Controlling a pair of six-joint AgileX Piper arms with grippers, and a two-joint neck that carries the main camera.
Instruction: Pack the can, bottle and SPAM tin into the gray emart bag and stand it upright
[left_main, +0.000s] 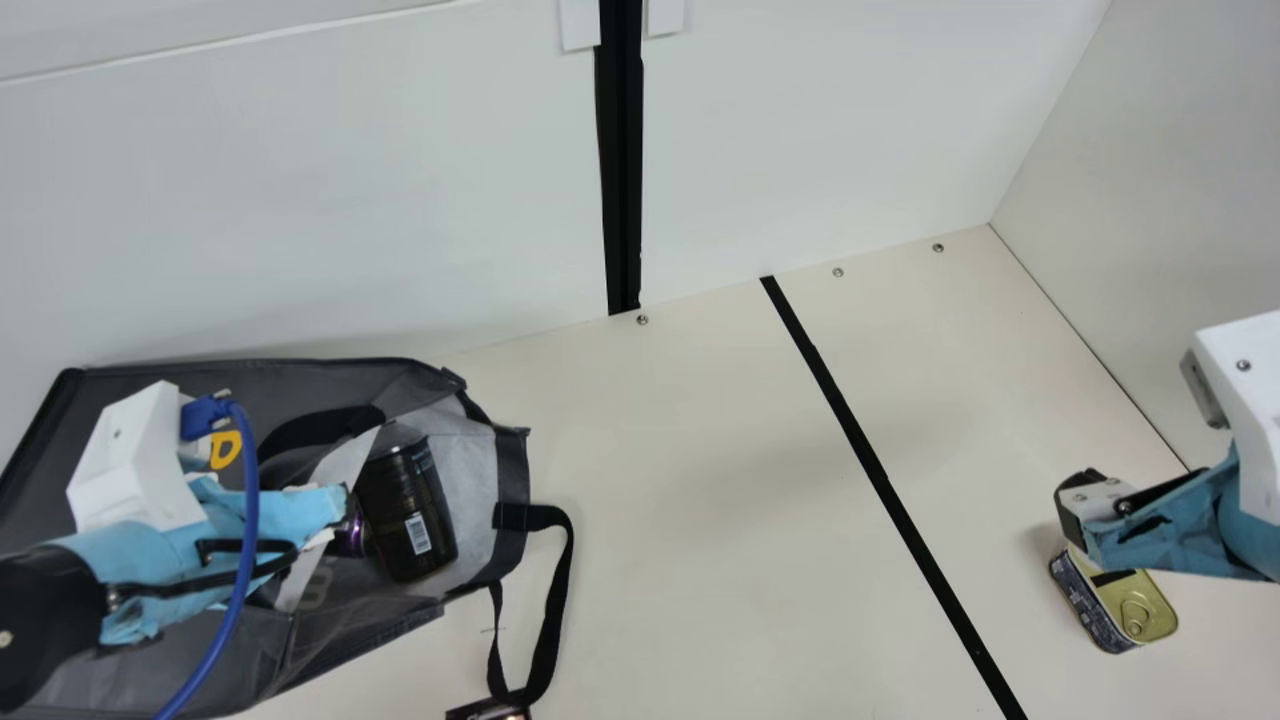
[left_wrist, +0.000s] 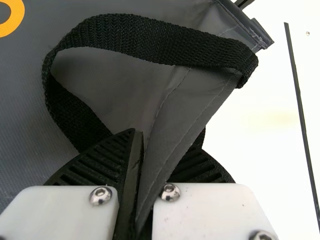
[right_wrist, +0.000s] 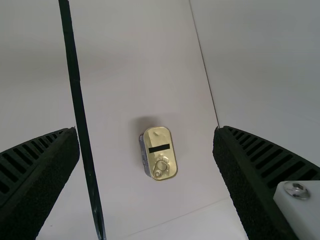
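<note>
A broad stretch of cream table separates one gray fabric bag, with one dark cylindrical can in its mouth, from one gold-lidded rectangular tin near the right wall. The left gripper pinches bag fabric; the right gripper is wide open above the tin.

Main view: taken from neck above table, tilted down and forward, white back wall included—widest of three. Left wrist view: aimed down from close over gray fabric emart bag, black webbing handle seen large. Right wrist view: pointed down from farther off at rectangular gold-topped tin, framed near middle. Bag shared by main and left wrist views; tin, long black table stripe and pale side wall by main and right wrist—each from different angle.
</note>
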